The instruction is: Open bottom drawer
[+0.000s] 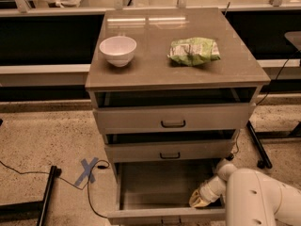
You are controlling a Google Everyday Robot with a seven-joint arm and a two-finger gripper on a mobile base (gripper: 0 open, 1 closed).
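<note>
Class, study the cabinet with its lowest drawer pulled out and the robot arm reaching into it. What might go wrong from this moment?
1. The gripper sits inside the open grey-brown bottom drawer, close to its right wall. Withdrawing sideways might catch that wall and drag the drawer.
2. A jolt to the cabinet could shift the white ceramic bowl or the crinkled green bag on top.
</note>
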